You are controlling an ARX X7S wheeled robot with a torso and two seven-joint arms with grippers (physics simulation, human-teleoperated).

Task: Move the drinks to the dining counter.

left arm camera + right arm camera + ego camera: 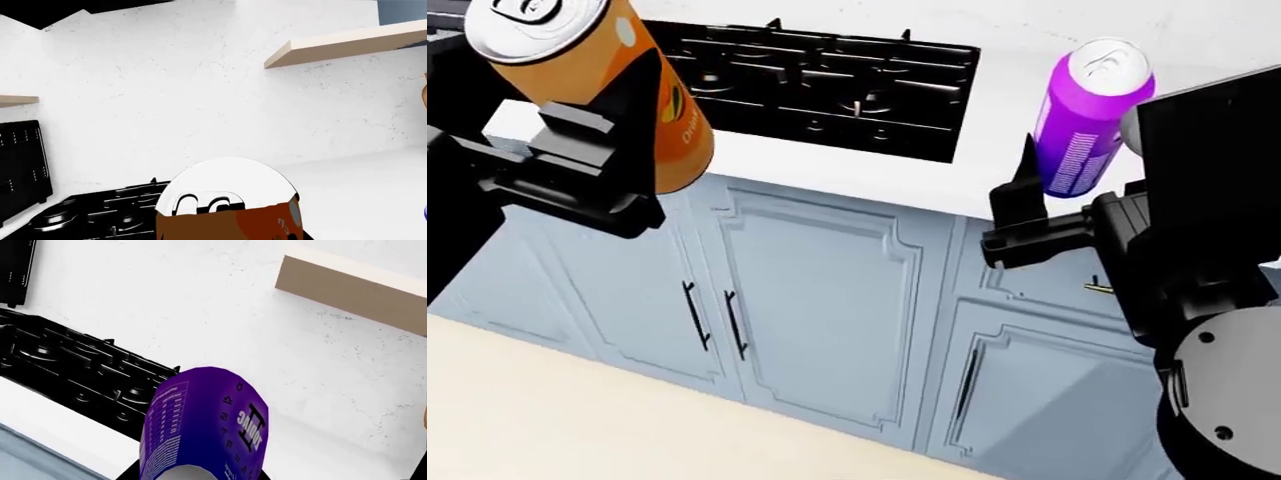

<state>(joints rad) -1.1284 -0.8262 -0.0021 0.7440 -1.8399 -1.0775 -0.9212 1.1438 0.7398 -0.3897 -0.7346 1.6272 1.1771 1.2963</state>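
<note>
1. Holding both drinks off the worktop: left gripper [598, 160] is clamped on the orange can [594, 85], right gripper [1030, 222] is clamped on the purple can [1088, 120].
2. Landmark = black gas hob [814, 80], set in the white worktop [1001, 120].
3. Orange can: left of the hob in the head view, overlapping the hob's left edge, tilted with its silver top leaning left, orange patch on its side, black fingers [574, 140] pressed against its lower body.
4. Purple can: right of the hob, in front of the bare worktop, nearly upright, silver top up, white print facing the hob; a dark finger [1021, 190] sits against its lower left side.
5. Left wrist view: the orange can's silver top [227, 187] fills the near foreground, hob [100, 212] behind it, white wall [200, 90] beyond.
6. Right wrist view: purple can [203, 425] seen close, print readable as small text columns, hob [80, 375] off to one side of it, wooden shelf [350, 292] on the wall above.
7. Grey-blue panelled cabinets [814, 300] run under the hob.
8. Pale beige floor [587, 410] lies in front of the cabinets.
9. Dining counter not in view in any picture.
</note>
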